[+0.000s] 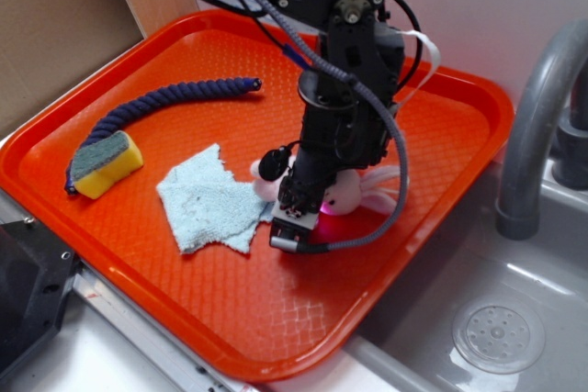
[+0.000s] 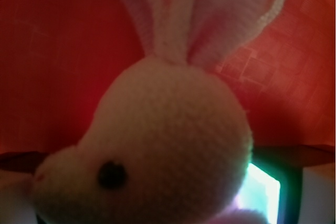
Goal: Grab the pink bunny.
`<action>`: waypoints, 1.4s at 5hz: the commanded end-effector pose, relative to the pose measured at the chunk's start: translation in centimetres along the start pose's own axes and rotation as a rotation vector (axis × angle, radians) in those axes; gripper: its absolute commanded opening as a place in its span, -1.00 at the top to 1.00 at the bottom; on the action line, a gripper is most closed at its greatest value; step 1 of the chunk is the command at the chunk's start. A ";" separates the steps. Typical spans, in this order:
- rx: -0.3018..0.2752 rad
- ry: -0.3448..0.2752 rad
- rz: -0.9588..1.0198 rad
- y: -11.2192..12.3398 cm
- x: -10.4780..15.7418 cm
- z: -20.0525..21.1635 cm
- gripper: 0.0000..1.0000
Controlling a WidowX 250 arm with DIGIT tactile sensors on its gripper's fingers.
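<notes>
Bare orange tray (image 1: 276, 319) fills the near corner of the bench. Farther in, the gripper (image 1: 296, 227) stands low over the pink bunny (image 1: 354, 192) at mid-tray; its fingers are open. Beside it lies a blue rag (image 1: 207, 199), with open tray toward the far rim.

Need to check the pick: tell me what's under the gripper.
The pink bunny lies under the gripper on the orange tray, ears pointing away from the light-blue rag. The arm hides its middle and any finger contact.
</notes>
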State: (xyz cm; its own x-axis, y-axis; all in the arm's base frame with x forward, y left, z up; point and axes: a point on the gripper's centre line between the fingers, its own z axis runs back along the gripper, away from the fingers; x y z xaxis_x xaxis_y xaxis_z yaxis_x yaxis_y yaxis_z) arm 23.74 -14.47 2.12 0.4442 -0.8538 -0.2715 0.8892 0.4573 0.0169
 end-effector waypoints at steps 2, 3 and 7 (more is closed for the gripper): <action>0.025 -0.144 0.422 1.0 -6.7 6.4 1.00; 0.017 -0.167 0.677 1.6 -11.3 9.1 1.00; -0.315 -0.171 1.654 -0.5 -18.1 13.8 1.00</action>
